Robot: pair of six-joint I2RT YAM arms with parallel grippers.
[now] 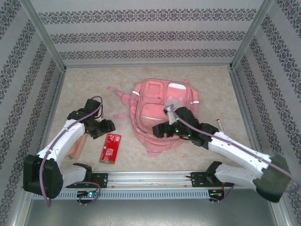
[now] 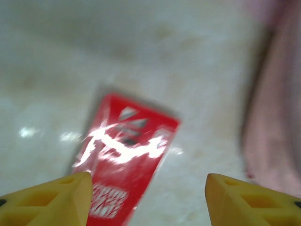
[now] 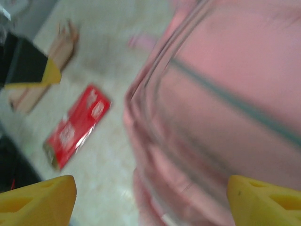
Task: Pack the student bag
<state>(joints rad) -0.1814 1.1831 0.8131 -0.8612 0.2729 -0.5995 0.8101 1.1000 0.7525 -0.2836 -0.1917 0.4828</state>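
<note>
Student bag (image 1: 162,113) lies flat, front pockets up, mid-desk (image 1: 89,92), a touch toward 1 o'clock from centre.

Left hand (image 1: 107,126) hovers at the bag's 9 o'clock. On its wrist view the hand (image 2: 148,200) is spread wide with nothing between the fingers. The red packet (image 2: 124,155) lies flat on the desk just under and ahead of it.

Right hand (image 1: 163,130) sits over the bag's lower middle. On its own view the hand (image 3: 150,202) is wide apart, and I see no grip on the fabric.

Risks, as I judge them:
- The packet is glossy and thin, so fingers could skid off it or push it toward 7 o'clock.
- The bag is soft, so any opening may sag shut unless the right hand holds it.
- Both arms work near the bag, so they could collide.

Bag contents: cannot tell. No open compartment is visible, and the wrist views are blurred. The packet (image 1: 110,148) is outside the bag.
</note>
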